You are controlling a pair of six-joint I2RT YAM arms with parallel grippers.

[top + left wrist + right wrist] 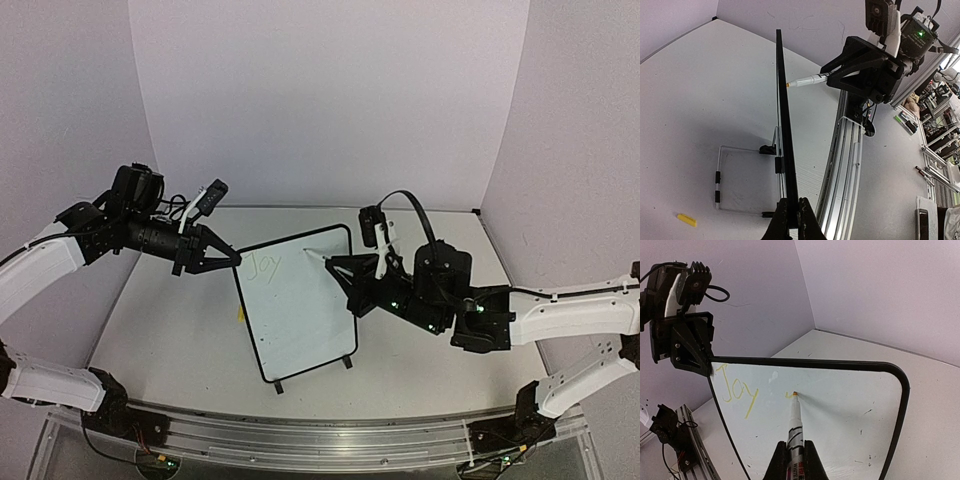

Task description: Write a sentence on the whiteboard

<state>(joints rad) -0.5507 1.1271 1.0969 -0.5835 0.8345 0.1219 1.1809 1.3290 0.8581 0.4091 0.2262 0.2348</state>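
Writing on calls for light, even pressure from the right tool, pinched on the marker whose tip touches just right of the sentence, so far "Joy", while the left tool, clamped shut, steadies the whiteboard by its top corner, upright on the desk.

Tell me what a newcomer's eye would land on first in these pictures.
The whiteboard stands at the centre of the scene, with Joy written in yellowish ink at its upper left. The left hand clamps its top left corner, while the right hand holds a marker with its tip at the board just right of that word.
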